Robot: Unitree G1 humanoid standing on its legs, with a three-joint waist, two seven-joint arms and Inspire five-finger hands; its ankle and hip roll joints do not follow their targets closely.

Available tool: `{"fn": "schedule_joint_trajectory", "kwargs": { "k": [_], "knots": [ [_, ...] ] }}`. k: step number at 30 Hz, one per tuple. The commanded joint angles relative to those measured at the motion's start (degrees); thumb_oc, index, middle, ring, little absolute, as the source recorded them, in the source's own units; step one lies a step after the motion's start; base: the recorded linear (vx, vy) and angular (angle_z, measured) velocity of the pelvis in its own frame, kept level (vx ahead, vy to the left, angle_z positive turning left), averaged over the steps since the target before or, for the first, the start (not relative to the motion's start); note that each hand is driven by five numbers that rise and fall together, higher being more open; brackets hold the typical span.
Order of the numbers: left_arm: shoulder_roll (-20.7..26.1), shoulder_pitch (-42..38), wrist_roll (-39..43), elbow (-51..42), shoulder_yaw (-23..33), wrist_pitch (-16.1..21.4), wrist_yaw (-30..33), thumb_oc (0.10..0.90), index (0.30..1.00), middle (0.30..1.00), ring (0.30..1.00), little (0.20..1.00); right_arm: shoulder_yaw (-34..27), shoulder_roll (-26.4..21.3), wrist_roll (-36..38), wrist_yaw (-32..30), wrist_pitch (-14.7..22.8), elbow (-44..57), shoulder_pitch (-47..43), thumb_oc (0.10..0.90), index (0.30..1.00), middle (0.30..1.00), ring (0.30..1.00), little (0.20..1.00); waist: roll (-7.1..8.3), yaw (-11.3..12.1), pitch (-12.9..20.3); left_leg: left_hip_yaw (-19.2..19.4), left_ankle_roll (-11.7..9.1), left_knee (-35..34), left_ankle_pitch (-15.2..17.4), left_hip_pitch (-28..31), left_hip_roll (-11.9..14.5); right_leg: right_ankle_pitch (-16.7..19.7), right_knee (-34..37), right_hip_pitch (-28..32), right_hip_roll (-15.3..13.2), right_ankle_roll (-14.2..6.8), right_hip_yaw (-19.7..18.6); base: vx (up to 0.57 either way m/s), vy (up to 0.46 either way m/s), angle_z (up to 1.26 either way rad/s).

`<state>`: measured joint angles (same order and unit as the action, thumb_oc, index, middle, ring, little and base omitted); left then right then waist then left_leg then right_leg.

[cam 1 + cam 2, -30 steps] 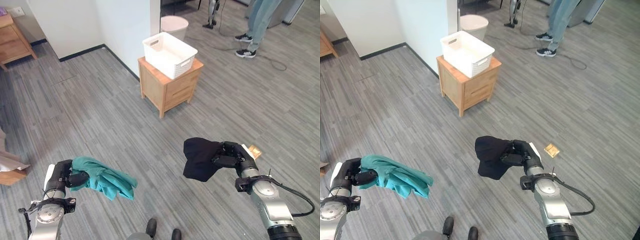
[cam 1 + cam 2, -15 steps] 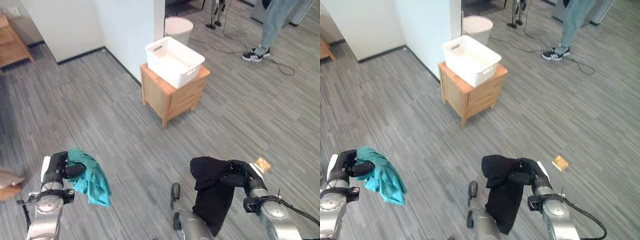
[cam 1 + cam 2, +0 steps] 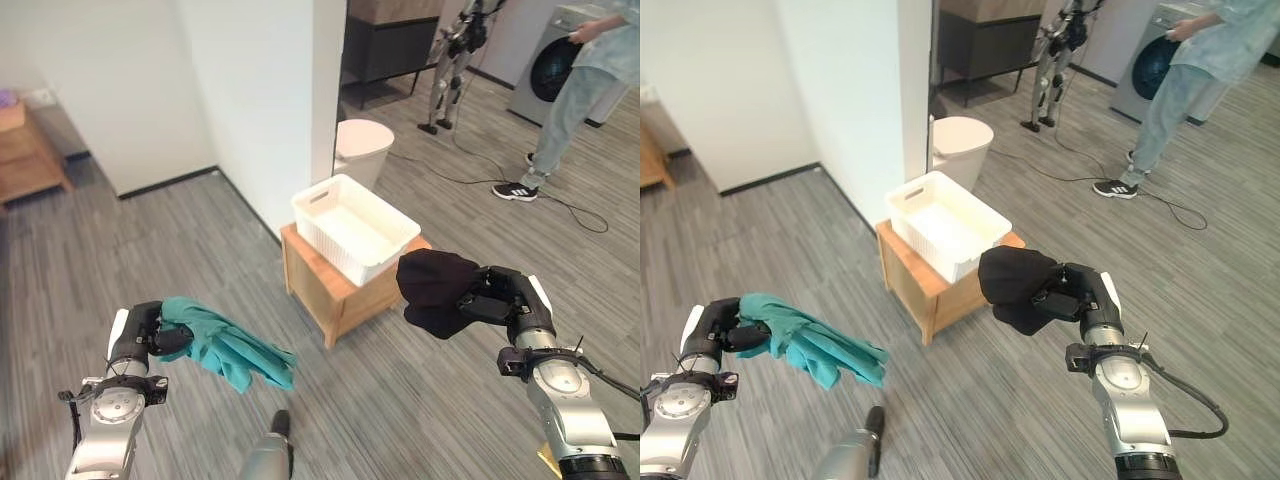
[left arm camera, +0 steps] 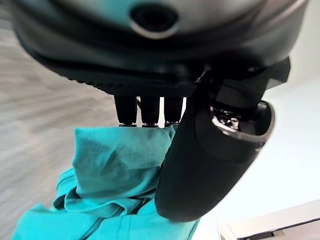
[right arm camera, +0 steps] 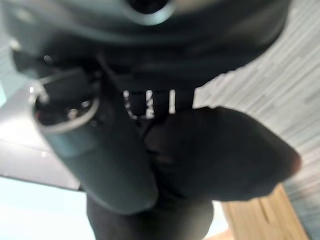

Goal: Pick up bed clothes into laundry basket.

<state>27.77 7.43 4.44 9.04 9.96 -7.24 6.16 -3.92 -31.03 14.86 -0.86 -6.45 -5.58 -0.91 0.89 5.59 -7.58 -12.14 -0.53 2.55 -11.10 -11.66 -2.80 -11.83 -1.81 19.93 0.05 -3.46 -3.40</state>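
My left hand [image 3: 140, 335] is shut on a teal garment [image 3: 225, 345] that hangs out to the right of it above the floor; the left wrist view shows the thumb [image 4: 210, 160] pressed over the teal cloth [image 4: 115, 165]. My right hand [image 3: 500, 298] is shut on a black garment [image 3: 435, 290], held up just right of the white laundry basket [image 3: 355, 228]. The black cloth [image 5: 220, 150] bunches under the thumb [image 5: 107, 155] in the right wrist view. The basket stands on a small wooden cabinet [image 3: 330, 290] and looks empty.
A white wall corner [image 3: 270, 110] rises behind the cabinet, with a pale round bin [image 3: 362, 148] beyond it. A person [image 3: 580, 90] stands at the back right by a washing machine [image 3: 550, 60], a cable on the floor near their shoes. Wooden furniture [image 3: 30, 160] sits far left.
The camera has risen and moved closer to the cabinet. Both garments are held at about the same height; the black one now bunches beside the basket instead of hanging down.
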Motion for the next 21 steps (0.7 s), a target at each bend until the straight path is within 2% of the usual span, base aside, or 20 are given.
{"fn": "schedule_joint_trajectory", "kwargs": {
  "k": [1, 2, 4, 5, 6, 7, 8, 9, 11, 15, 17, 18, 20, 21],
  "knots": [
    [6.6, -4.6, -0.8, -6.8, 7.5, 6.4, 3.4, 0.400, 0.300, 0.300, 0.300, 0.300, -2.5, -1.4, -0.6, 0.8, 5.8, 4.7, -10.1, 0.400, 0.300, 0.300, 0.300, 0.300, 2.09, 2.2, 1.4, 1.7, -1.7, -0.6, 0.5, 1.5, -0.6, 9.5, 1.4, -8.8, 3.1, 2.6, -1.2, 0.31, 0.143, -0.99],
    [6.6, -4.6, -0.7, -6.8, 7.6, 6.5, 3.4, 0.400, 0.300, 0.300, 0.300, 0.300, -2.4, -1.3, -0.6, 0.8, 5.8, 4.6, -10.3, 0.400, 0.300, 0.300, 0.300, 0.300, 1.96, 2.4, 1.3, 2.0, -1.7, -0.3, 0.3, 1.3, -0.3, 9.7, 1.2, -9.1, 3.3, 2.6, -1.6, 0.38, 0.253, -0.51],
    [7.1, -4.9, -1.4, -7.4, 8.2, 6.6, 3.6, 0.400, 0.300, 0.300, 0.300, 0.300, -2.6, -0.4, -1.3, 0.7, 6.0, 4.5, -11.1, 0.400, 0.300, 0.300, 0.300, 0.300, 2.55, 2.5, 3.0, 2.6, 0.0, -1.5, 2.0, 4.1, -0.9, 9.8, -3.9, -9.5, 1.4, 0.3, -2.3, 0.28, 0.232, -0.45],
    [7.1, -4.9, -1.4, -7.5, 8.2, 6.6, 3.6, 0.400, 0.300, 0.300, 0.300, 0.300, -2.6, -0.4, -1.4, 0.7, 6.0, 4.5, -11.1, 0.400, 0.300, 0.300, 0.300, 0.300, 2.45, 2.7, 3.1, 2.7, -0.1, -1.7, 1.8, 4.0, -0.7, 9.9, -4.1, -9.9, 1.5, 0.3, -2.4, 0.18, 0.172, -0.47],
    [7.3, -5.1, -1.7, -8.3, 8.4, 6.5, 3.7, 0.400, 0.300, 0.300, 0.300, 0.300, -2.9, -0.1, -1.8, 0.7, 5.8, 4.8, -11.5, 0.400, 0.300, 0.300, 0.300, 0.300, 2.53, 2.5, 3.1, 3.8, 0.8, -2.6, 2.4, 5.7, -0.8, 12.6, -9.8, -11.9, 0.5, -1.5, -1.7, 0.17, 0.218, -0.63],
    [8.1, -6.4, -1.7, -8.3, 8.1, 6.5, 4.0, 0.400, 0.300, 0.300, 0.300, 0.300, -2.1, 0.0, -2.7, 1.1, 5.3, 5.2, -12.8, 0.400, 0.300, 0.300, 0.300, 0.300, 1.29, 1.7, 2.1, 5.0, 1.9, -3.7, 2.9, 8.5, 0.2, 18.8, -20.8, -18.2, 0.4, -4.7, -1.1, 0.21, 0.290, -0.64],
    [8.5, -7.2, -1.6, -8.8, 7.8, 6.5, 4.1, 0.400, 0.300, 0.300, 0.300, 0.300, -2.0, -0.1, -3.4, 1.3, 4.9, 5.6, -13.2, 0.400, 0.300, 0.300, 0.300, 0.300, 0.48, 0.9, 1.4, 5.3, 2.3, -4.3, 3.0, 9.8, 0.7, 20.6, -25.4, -21.3, 1.0, -5.7, -0.9, 0.13, 0.197, -0.64],
    [8.5, -7.2, -1.6, -8.7, 7.8, 6.5, 4.1, 0.400, 0.300, 0.300, 0.300, 0.300, -2.1, -0.1, -3.4, 1.3, 4.9, 5.6, -13.3, 0.400, 0.300, 0.300, 0.300, 0.300, 0.69, 0.9, 1.3, 5.3, 2.4, -4.6, 3.4, 10.1, 0.5, 19.9, -26.1, -21.4, 0.8, -5.6, -0.9, 0.08, 0.147, -0.46],
    [9.4, -8.8, -1.9, -9.0, 6.5, 6.5, 3.9, 0.400, 0.300, 0.300, 0.300, 0.300, -1.7, -1.0, -5.6, 0.9, 4.6, 5.3, -14.1, 0.400, 0.300, 0.300, 0.300, 0.300, -0.38, -0.2, 0.7, 5.5, 3.3, -5.0, 4.3, 12.1, 0.7, 19.2, -29.4, -24.6, -0.2, -4.8, 1.0, 0.14, 0.180, -0.10],
    [10.1, -9.5, -1.6, -10.2, 5.1, 7.1, 2.7, 0.400, 0.300, 0.300, 0.300, 0.300, -2.7, -3.8, -6.2, -0.3, 4.2, 4.1, -15.7, 0.400, 0.300, 0.300, 0.300, 0.300, -0.40, -1.2, 1.1, 4.6, 3.0, -6.2, 5.6, 14.7, 0.6, 16.2, -21.7, -26.7, -2.7, -2.8, 3.0, 0.18, 0.064, 0.08],
    [10.4, -10.8, -1.4, -10.1, 4.1, 7.4, 3.0, 0.400, 0.300, 0.300, 0.300, 0.300, -3.0, -7.2, -6.2, -1.7, 4.6, 3.1, -18.0, 0.400, 0.300, 0.300, 0.300, 0.300, 0.45, -2.1, 1.2, 3.3, 2.5, -6.7, 5.8, 14.8, -0.2, 16.7, -10.8, -25.7, -2.2, -2.6, 1.4, 0.16, -0.031, 0.22],
    [9.9, -10.7, -1.6, -9.7, 3.2, 7.2, 2.2, 0.400, 0.300, 0.300, 0.300, 0.300, -3.1, -9.6, -5.7, -2.1, 5.1, 3.1, -20.2, 0.400, 0.300, 0.300, 0.300, 0.300, 1.88, -0.9, 2.6, 3.2, 2.5, -6.9, 6.5, 14.9, -0.8, 16.1, -5.5, -21.3, -3.0, -2.8, 1.0, 0.13, -0.044, 0.54],
    [9.2, -10.1, -1.6, -10.0, 3.4, 7.5, 2.1, 0.400, 0.300, 0.300, 0.300, 0.300, -2.7, -10.7, -5.7, -2.3, 5.4, 2.3, -21.5, 0.400, 0.300, 0.300, 0.300, 0.300, 2.17, -0.6, 2.8, 3.2, 2.4, -7.1, 6.6, 15.1, -1.1, 16.9, -3.9, -20.3, -3.0, -3.0, 1.0, 0.10, -0.048, 0.50],
    [8.9, -8.7, -0.8, -10.5, 3.6, 7.8, 1.4, 0.400, 0.300, 0.300, 0.300, 0.300, -1.9, -13.8, -6.0, -1.6, 5.4, 1.1, -24.3, 0.400, 0.300, 0.300, 0.300, 0.300, 2.55, 0.2, 3.7, 3.0, 1.9, -7.3, 6.8, 15.3, -0.8, 16.0, -1.8, -18.7, -2.7, -2.7, 1.2, 0.09, -0.044, 0.03]
  ]
}}
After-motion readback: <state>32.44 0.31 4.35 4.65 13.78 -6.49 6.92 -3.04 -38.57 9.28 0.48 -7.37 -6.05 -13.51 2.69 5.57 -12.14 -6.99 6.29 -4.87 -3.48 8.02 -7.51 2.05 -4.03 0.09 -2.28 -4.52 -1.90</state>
